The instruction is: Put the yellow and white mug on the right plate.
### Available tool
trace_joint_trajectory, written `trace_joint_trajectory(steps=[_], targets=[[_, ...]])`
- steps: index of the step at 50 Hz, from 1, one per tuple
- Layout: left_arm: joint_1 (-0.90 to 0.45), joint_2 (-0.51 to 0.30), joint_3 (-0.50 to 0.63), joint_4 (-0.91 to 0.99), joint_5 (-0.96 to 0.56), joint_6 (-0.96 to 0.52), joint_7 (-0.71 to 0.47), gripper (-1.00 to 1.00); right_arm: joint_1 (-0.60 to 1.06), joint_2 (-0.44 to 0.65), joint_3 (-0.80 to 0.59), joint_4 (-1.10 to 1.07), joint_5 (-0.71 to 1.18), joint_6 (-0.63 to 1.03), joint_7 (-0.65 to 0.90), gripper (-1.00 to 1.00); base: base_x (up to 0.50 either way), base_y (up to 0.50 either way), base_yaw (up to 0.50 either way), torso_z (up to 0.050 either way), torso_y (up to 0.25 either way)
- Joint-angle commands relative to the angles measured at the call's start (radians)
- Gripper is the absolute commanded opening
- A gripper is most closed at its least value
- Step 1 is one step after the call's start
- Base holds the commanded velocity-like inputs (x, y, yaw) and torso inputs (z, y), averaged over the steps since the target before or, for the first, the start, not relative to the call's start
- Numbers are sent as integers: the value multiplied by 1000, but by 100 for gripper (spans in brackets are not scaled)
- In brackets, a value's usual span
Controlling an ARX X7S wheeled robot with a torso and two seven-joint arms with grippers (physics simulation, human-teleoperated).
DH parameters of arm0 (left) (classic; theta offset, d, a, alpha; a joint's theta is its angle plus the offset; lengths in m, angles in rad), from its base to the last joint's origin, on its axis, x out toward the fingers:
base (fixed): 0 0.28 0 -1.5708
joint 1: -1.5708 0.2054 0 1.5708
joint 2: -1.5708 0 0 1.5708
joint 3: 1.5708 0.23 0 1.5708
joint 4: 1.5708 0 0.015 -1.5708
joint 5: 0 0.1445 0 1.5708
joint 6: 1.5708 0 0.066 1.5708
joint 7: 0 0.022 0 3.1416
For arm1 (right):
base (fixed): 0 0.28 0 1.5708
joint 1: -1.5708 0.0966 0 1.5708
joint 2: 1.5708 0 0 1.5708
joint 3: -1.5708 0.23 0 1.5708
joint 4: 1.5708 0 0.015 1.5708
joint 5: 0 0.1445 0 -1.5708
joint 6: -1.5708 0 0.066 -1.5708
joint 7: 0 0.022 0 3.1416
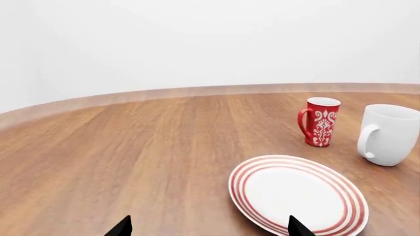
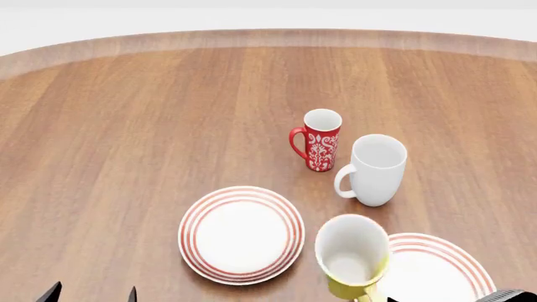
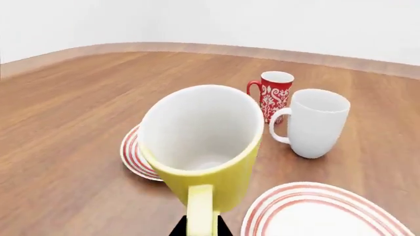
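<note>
Wood grain ran across your round table (image 2: 126, 126), a smooth brown top with a paler band along its curved far edge. Your right gripper (image 3: 198, 227) pinched the yellow loop handle of the yellow and white mug (image 2: 351, 257) between narrow black fingers, carrying it tilted, its glossy white inside facing up and away from you. The mug hung at the table's near edge, over the left rim of the right plate (image 2: 441, 270), between that plate and the left plate (image 2: 241, 234); whether it touched anything below could not be told. Both plates were flat white discs ringed with thin red concentric lines. Farther in stood a slim red mug (image 2: 319, 139) with a white ornamental pattern, and just beside it a taller, rounded all-white mug (image 2: 373, 168), both upright, handles to your left. No writing was legible anywhere. Your left gripper (image 1: 206, 228) hovered low near the table's near edge with its two black fingertips (image 1: 121, 227) spread wide, holding nothing.
</note>
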Motion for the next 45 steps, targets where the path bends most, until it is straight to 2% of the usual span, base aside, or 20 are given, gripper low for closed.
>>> trace_joint_trajectory(steps=[1, 24, 45], targets=[[-1, -2, 5, -3, -1, 3, -4, 100, -10, -8, 91, 19, 58, 1, 61, -100, 0, 0, 0, 0, 0], [-3, -7, 13, -6, -6, 7, -10, 100, 40, -33, 138, 126, 29, 14, 182, -100, 0, 0, 0, 0, 0], [-4, -14, 21, -4, -12, 12, -11, 100, 88, -61, 141, 256, 17, -2, 194, -100, 0, 0, 0, 0, 0]])
